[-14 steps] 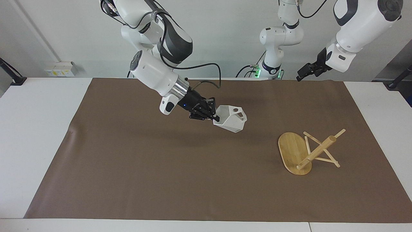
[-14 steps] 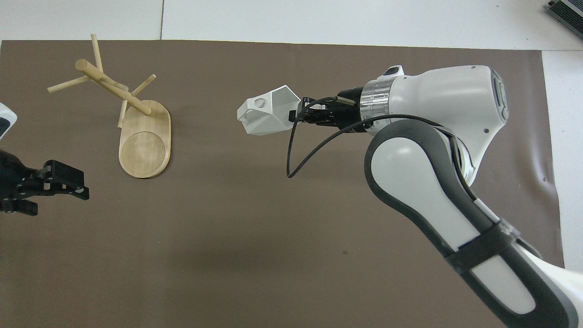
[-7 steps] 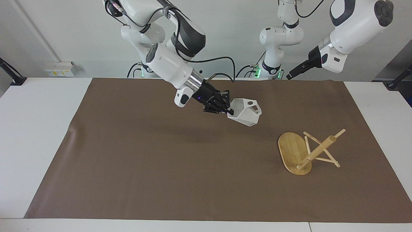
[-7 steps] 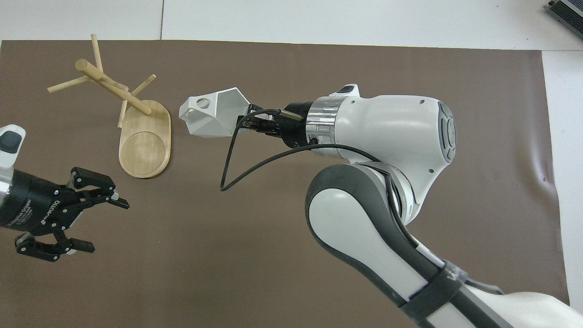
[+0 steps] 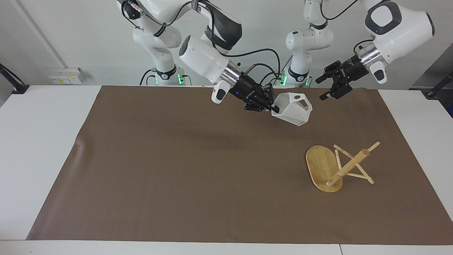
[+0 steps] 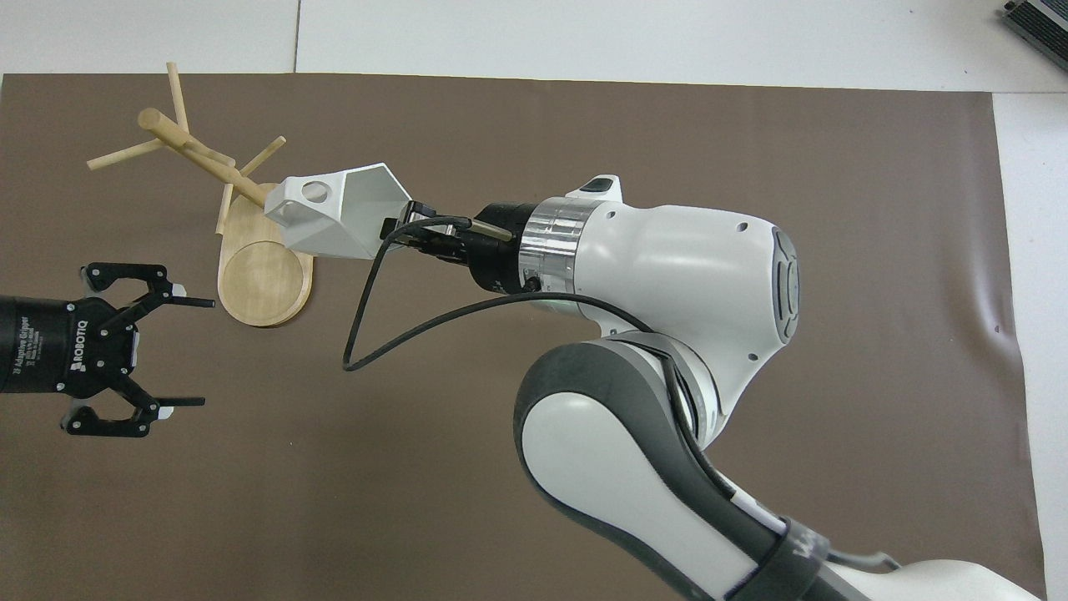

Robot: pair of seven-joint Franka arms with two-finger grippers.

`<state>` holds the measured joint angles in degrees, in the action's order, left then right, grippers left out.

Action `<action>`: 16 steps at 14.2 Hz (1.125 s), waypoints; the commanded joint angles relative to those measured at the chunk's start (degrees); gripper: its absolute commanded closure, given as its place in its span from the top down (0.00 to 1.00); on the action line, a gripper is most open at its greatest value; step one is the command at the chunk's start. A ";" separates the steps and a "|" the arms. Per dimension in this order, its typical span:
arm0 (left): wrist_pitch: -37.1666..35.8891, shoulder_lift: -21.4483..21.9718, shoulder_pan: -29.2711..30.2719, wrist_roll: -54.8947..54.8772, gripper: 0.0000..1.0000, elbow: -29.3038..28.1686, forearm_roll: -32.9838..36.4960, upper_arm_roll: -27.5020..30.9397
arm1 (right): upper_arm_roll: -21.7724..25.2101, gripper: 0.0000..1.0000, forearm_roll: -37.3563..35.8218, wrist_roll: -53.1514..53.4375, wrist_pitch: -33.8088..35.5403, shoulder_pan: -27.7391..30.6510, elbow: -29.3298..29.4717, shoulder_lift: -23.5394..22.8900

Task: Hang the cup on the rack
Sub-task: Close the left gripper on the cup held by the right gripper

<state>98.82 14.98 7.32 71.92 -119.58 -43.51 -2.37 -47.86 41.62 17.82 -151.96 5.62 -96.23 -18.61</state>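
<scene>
The white faceted cup hangs in the air over the brown mat, its pierced handle tab pointing away from the wrist. My right gripper is shut on the cup's wall at the rim. The bamboo rack stands upright on its base on the mat. From overhead the cup overlaps the rack's base; the facing view shows it well above and apart. My left gripper hovers open and empty, turned toward the cup.
The brown mat covers most of the white table. A bundled black cable loops down from the right wrist. Nothing else stands on the mat.
The right gripper has carried the cup up and toward the left arm's end, closer to the rack. The left arm has swung its open gripper round to face the cup.
</scene>
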 commanded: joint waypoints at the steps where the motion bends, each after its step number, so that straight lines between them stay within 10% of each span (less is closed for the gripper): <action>1: 4.96 0.93 2.43 3.74 1.00 -2.94 -5.61 -0.36 | -1.62 0.00 1.18 1.24 -0.88 0.98 0.34 -0.38; 16: 15.79 -2.50 -5.13 5.16 1.00 -2.32 -20.12 -0.62 | -2.50 0.00 1.09 2.22 -0.97 0.80 0.34 -0.38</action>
<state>113.47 12.67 3.09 76.45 -122.18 -62.19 -3.59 -48.93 41.65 19.06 -151.97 5.63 -96.23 -18.61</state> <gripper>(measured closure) 0.000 0.960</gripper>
